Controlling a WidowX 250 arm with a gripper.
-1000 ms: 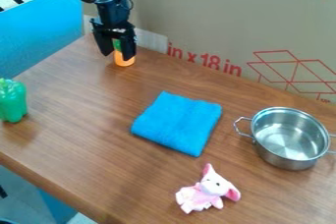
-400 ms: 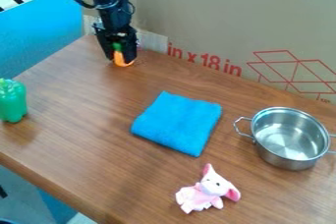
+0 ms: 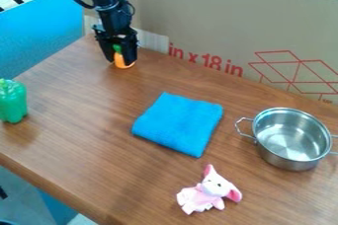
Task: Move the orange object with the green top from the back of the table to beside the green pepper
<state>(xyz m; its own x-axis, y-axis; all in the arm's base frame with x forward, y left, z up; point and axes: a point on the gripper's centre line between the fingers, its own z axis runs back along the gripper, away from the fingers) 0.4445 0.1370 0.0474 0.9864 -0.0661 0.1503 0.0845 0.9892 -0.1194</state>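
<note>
At the upper left of the camera view, the black gripper [image 3: 121, 60] hangs down over the table's back corner. It is low around an orange object with a green top [image 3: 123, 62], whose lower part shows beneath it. Whether the object is held cannot be made out. A folded blue cloth [image 3: 180, 123] lies mid-table, and a pink and white plush toy [image 3: 209, 192] lies near the front. To the right stands a steel pot [image 3: 292, 140] with two handles. At the left edge is a green pepper-like object [image 3: 12, 101].
A tall cardboard sheet [image 3: 218, 26] with red print rises along the table's back edge, close behind the gripper. Blue panelling [image 3: 39, 36] stands beyond the left edge. The wooden table's [image 3: 86, 135] front edge slants down from left toward the bottom centre.
Compared with a second ago, the gripper sits slightly lower around the orange object and covers more of its sides. The cloth, pot, plush toy and green object have stayed put.
</note>
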